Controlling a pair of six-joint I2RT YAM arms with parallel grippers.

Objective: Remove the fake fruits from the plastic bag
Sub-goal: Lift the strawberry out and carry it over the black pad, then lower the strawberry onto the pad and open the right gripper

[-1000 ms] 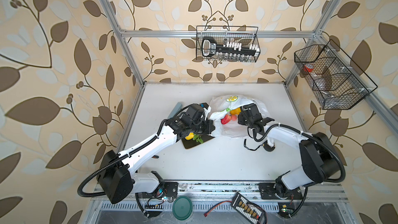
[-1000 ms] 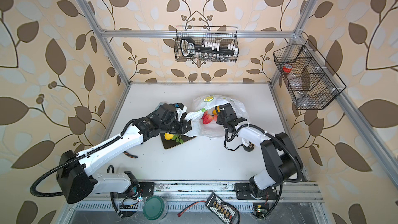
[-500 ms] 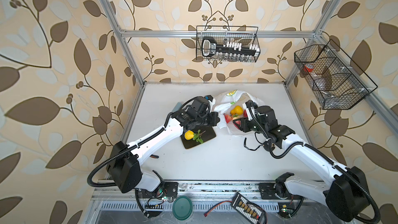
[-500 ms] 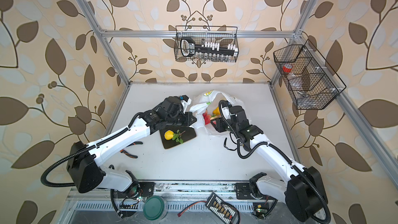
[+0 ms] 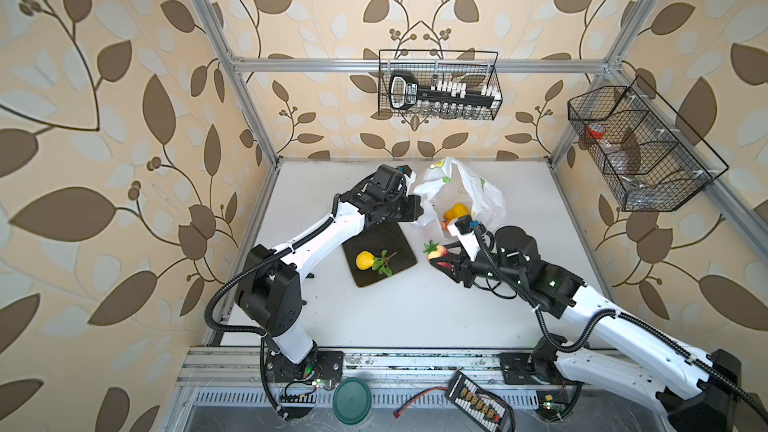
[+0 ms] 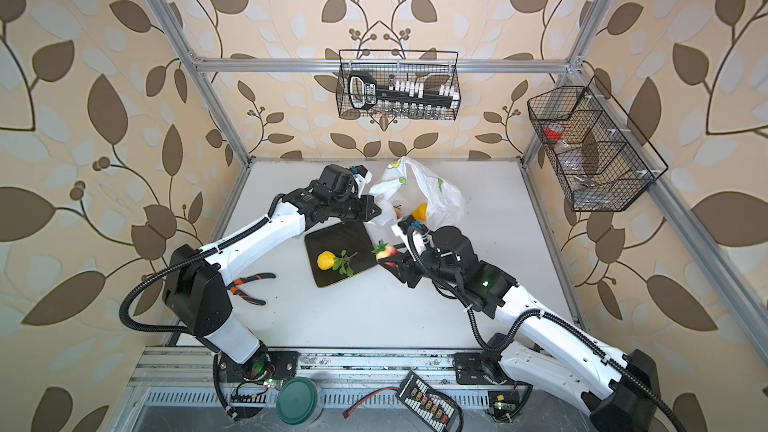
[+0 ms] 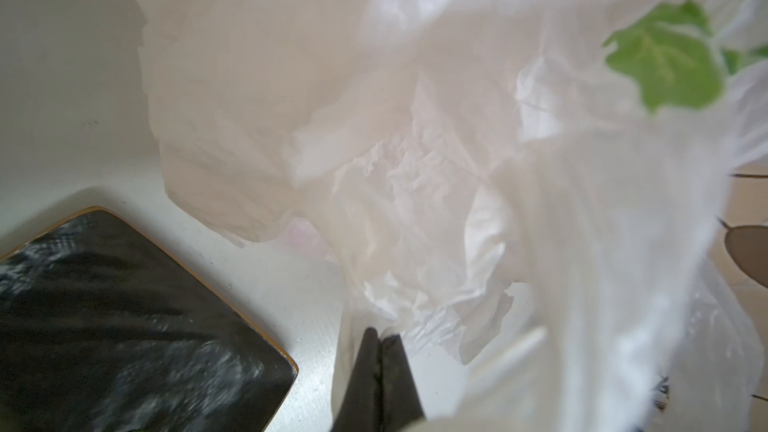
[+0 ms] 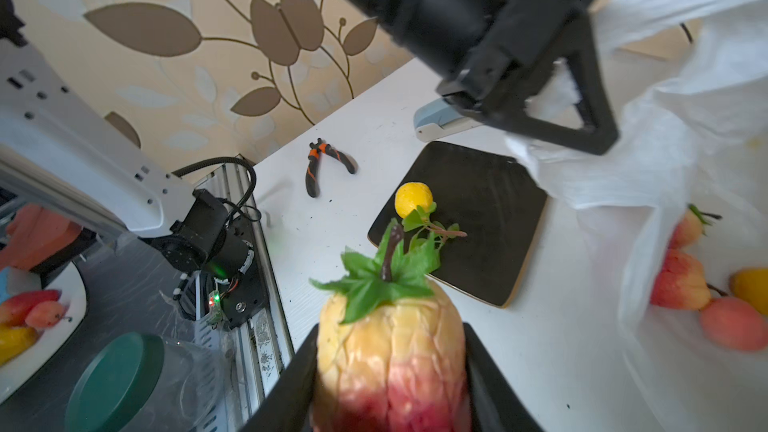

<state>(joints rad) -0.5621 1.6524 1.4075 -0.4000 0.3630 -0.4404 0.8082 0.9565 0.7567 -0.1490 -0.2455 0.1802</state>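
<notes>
The dark tray lies left of centre on the white table. It holds one yellow fruit with a green leaf sprig touching it. Just right of the tray's far corner the plastic bag stands crumpled with its mouth lifted open. In both top views a second yellow piece shows inside the mouth. The right wrist view shows more fake fruits lying together in there: red-and-yellow berries, a peach and the yellow one.

Orange-handled pliers lie on the table well left of the tray, close by the left arm. A pale stapler-like thing sits beyond the tray, under the left gripper. A strand of the bag's film hangs across in front of the fruits inside.

The left gripper's jaws are pressed together on a fold of the bag's rim, at the left of its mouth, holding it up. The right gripper clamps a strawberry between its jaws. The strawberry is yellow at the top and red below, and its green cap points toward the tray. It is outside the bag, just beside the tray's right edge.
</notes>
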